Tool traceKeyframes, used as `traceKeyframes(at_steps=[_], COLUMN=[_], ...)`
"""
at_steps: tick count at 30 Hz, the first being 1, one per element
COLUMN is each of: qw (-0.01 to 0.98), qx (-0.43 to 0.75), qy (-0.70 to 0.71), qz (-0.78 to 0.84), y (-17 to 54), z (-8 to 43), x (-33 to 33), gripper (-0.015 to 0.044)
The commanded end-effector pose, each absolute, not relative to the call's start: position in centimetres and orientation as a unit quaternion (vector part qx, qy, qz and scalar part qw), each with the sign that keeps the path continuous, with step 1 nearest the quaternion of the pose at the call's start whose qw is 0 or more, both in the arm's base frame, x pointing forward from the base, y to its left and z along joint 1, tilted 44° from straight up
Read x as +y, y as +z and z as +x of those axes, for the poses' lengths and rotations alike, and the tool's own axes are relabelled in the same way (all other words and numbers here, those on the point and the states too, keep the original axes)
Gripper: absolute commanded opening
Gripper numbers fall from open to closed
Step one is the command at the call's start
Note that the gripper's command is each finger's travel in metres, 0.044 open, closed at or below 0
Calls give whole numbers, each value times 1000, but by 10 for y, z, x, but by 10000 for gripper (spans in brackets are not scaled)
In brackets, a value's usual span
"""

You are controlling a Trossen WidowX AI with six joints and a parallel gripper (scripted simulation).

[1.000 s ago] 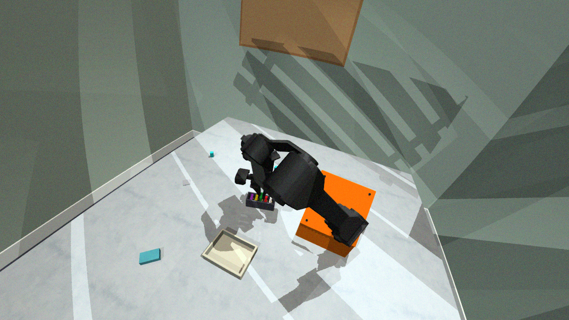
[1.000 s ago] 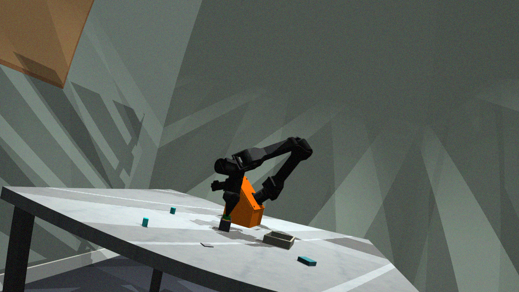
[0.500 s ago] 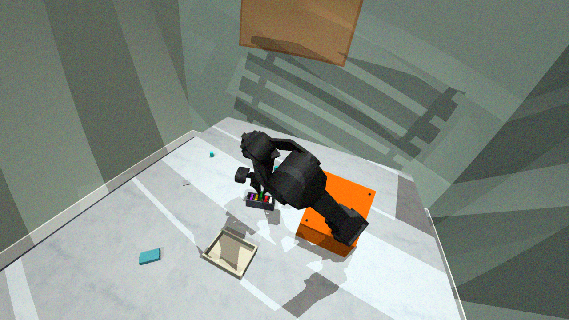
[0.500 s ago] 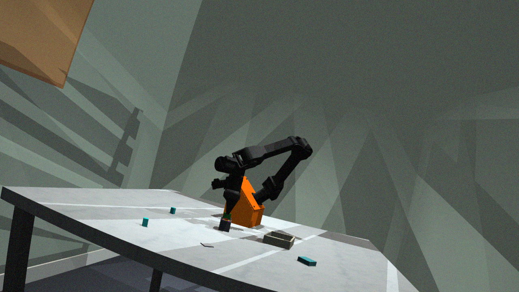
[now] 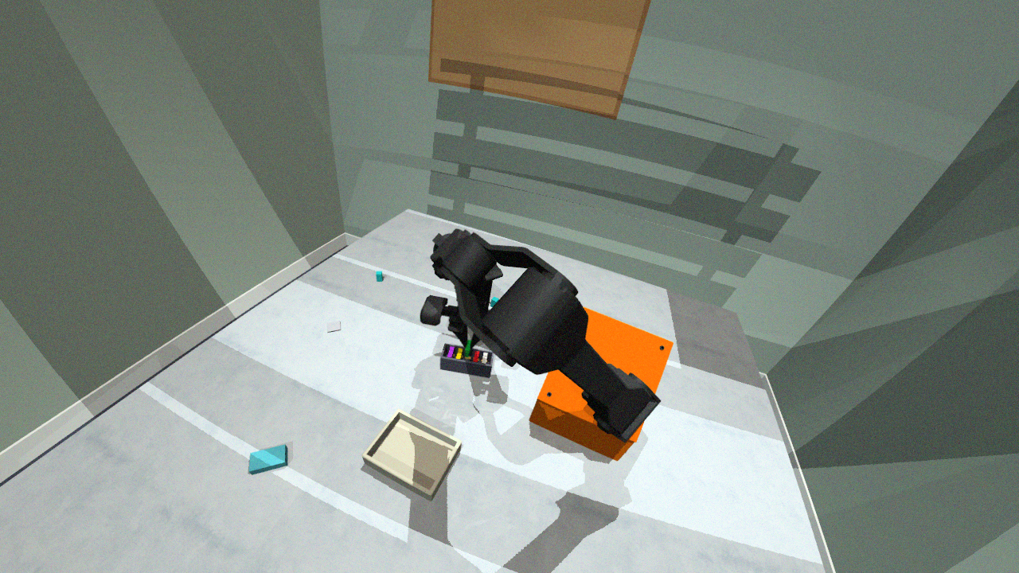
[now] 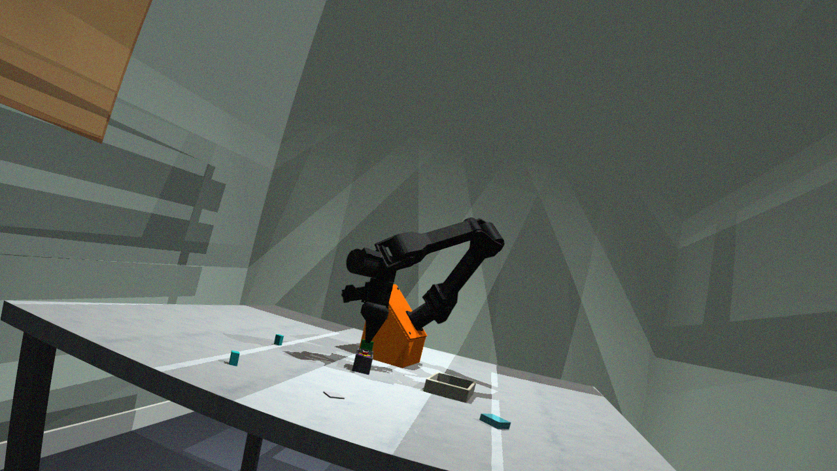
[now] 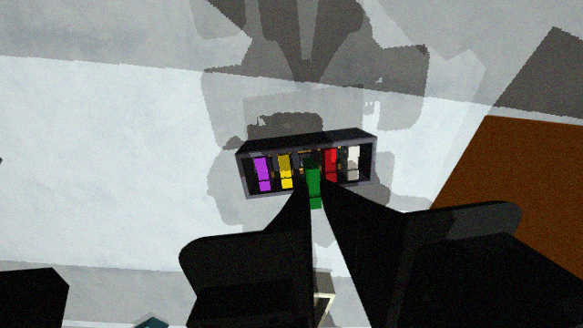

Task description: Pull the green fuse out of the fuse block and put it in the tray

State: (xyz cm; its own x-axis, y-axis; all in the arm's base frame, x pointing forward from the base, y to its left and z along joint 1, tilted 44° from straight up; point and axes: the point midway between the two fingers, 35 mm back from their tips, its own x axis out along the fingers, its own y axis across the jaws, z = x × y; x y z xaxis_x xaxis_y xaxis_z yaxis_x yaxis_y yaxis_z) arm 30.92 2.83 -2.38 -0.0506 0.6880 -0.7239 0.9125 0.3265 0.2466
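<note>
The green fuse (image 7: 312, 182) sat pinched in my gripper (image 7: 313, 193), raised above the fuse block (image 7: 308, 168); my fingers hid its lower part, so I couldn't tell if it had fully cleared its slot. My jaws were nearly shut, clamped on it. My arm (image 6: 433, 240) arched over, wrist pointing down, the tray (image 5: 412, 453) well apart.

arm (image 6: 444, 246): elbow high, wrist down | gripper (image 7: 314, 191): clamped on green fuse (image 7: 312, 182)
</note>
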Motion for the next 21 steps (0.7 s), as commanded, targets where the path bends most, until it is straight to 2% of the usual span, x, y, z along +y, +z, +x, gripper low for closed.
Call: traceKeyframes(at_steps=[1,21], qw=[400,400], qx=[711,711], qy=[-141,-141], qz=[561,561], y=[-22,-5], z=[309,310], x=[26,10], gripper=[0,0])
